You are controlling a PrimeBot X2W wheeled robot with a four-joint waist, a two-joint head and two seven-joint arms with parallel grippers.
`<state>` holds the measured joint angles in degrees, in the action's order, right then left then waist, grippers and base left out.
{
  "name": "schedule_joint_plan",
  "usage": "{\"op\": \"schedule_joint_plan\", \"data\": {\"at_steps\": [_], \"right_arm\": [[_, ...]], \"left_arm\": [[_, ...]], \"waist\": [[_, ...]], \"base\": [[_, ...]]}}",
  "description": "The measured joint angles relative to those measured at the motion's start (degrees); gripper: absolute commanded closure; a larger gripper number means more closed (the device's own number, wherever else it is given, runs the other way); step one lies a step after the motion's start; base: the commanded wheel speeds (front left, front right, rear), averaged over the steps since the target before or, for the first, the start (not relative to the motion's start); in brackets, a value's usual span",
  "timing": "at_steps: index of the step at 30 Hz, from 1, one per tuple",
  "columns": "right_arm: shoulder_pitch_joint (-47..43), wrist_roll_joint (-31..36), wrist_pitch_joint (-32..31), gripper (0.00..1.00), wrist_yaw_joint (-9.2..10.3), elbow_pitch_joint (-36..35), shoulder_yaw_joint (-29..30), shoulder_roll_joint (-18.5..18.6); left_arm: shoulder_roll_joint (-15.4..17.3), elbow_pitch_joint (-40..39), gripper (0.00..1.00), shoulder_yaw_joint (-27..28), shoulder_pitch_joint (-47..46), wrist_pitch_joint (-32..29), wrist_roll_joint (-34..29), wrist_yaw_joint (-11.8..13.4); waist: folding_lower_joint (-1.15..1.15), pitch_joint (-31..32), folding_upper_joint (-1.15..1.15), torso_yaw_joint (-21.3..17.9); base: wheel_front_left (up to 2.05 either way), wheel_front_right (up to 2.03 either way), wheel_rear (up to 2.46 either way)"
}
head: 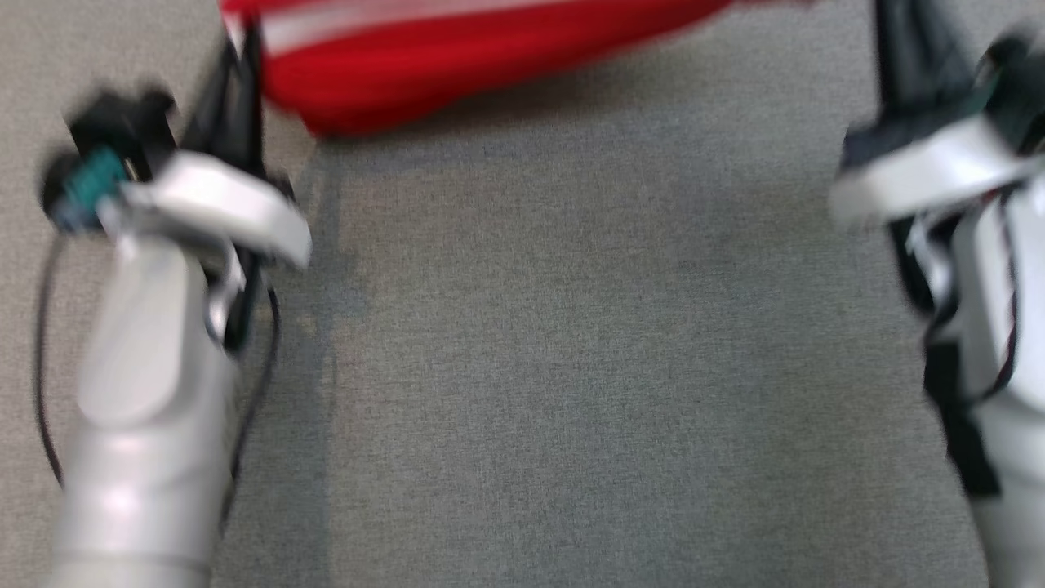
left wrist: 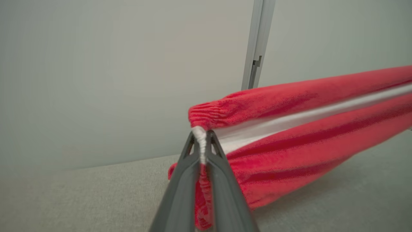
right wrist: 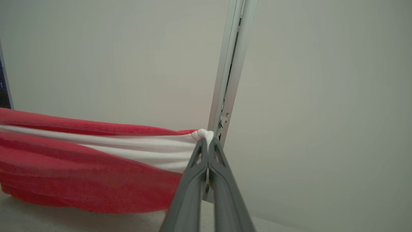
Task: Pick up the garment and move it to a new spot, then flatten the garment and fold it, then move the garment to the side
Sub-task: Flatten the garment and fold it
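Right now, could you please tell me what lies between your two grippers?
The red-and-white garment hangs stretched between left gripper and right gripper, seen in both wrist views.

Left pincer [left wrist: 202,134] pinches the red-and-white garment [left wrist: 305,154], apparently lifted clear of the grey surface [left wrist: 80,199].

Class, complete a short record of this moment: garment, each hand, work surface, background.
garment: red fleece garment with white stripe, stretched between both hands
left hand: shut on one gathered end
right hand: shut on the other end, at the white stripe
surface: grey woven cloth
background: pale wall, vertical metal strip
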<state>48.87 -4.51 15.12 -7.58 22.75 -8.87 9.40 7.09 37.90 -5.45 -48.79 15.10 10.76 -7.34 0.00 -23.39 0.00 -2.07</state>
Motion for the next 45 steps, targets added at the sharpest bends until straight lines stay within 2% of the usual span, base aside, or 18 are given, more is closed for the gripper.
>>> {"op": "schedule_joint_plan", "data": {"at_steps": [4,9,17,23,30,36,41,45], "right_arm": [[-14.12,-1.78,0.0,1.0,0.0,-0.34,-2.5,0.18],[-26.24,-4.19,-0.01,1.0,0.0,-0.04,-3.38,-0.34],[-38.88,-6.94,-0.04,1.0,-0.02,-1.57,0.45,-2.82],[-46.2,-6.19,-0.05,1.0,-0.02,-2.47,-1.43,-3.97],[-51.08,-6.24,-0.04,1.0,-0.01,-3.94,-3.35,-3.21],[-52.11,-6.43,-0.04,1.0,0.07,-5.37,-2.93,-2.71],[-46.97,-5.82,-0.04,1.0,0.08,-4.92,-2.74,-2.14],[-39.71,-4.66,-0.04,1.0,0.08,-2.4,-2.79,-1.12]], "left_arm": [[-2.19,3.21,1.0,0.45,12.07,-0.02,2.04,-0.1],[-3.48,3.41,1.0,0.36,22.97,-0.02,3.35,-0.15],[-4.64,1.6,1.0,0.19,35.88,-0.02,4.86,-0.23],[-4.56,-0.63,1.0,1.51,44.88,-0.01,5.48,-0.23],[-4.42,-3.77,1.0,1.11,50.9,-0.01,5.86,-0.19],[-4.37,-5.41,1.0,-2.13,52.17,-0.01,5.65,-0.16],[-4.33,-6.11,1.0,-7.47,50.11,-0.01,6.9,-0.15],[-4.16,-6.35,1.0,-9.5,43.33,-0.01,7.56,-0.15]], "waist": [[0.0,3.04,0.0,0.0],[0.0,7.16,0.0,0.1],[0.0,14.33,0.0,0.5],[0.0,20.56,0.0,0.33],[0.0,25.3,0.0,0.27],[0.0,25.89,0.0,1.26],[0.0,24.47,0.0,2.61],[0.0,22.22,0.0,4.46]], "base": [[0.0,0.0,0.0],[0.0,0.0,0.0],[0.0,0.0,0.0],[0.0,0.0,0.0],[0.0,0.0,0.0],[0.0,0.0,0.0],[0.0,0.0,0.0],[0.0,0.0,0.0]]}}
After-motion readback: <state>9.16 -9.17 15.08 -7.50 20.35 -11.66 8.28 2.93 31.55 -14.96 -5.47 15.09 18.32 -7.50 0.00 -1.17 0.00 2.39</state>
